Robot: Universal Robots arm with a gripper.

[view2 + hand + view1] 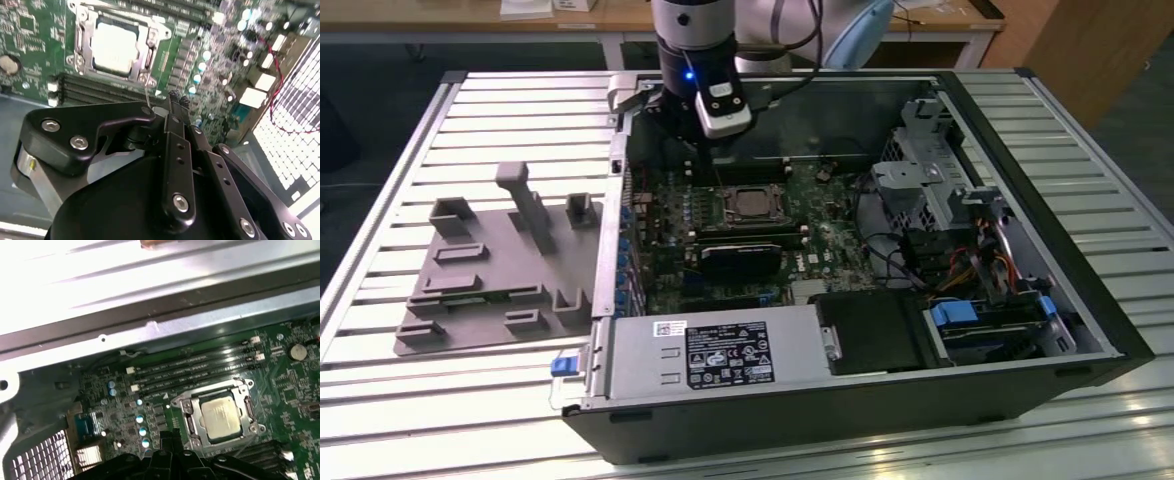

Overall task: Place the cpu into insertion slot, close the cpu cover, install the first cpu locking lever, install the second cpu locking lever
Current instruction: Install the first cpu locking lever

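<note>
While the one cpu (116,47), a square chip with a pale silvery top, sat in the single slot (78,37), the one cover (151,47) lay flat around it as a thin metal frame. The lone gripper (177,100) hung over the board near the slot, apart from the cpu, its black fingers (172,107) pressed together on nothing.

exterior view looks down on the whole computer case (854,430); both close wrist views share the cpu (116,46) (220,416).
</note>
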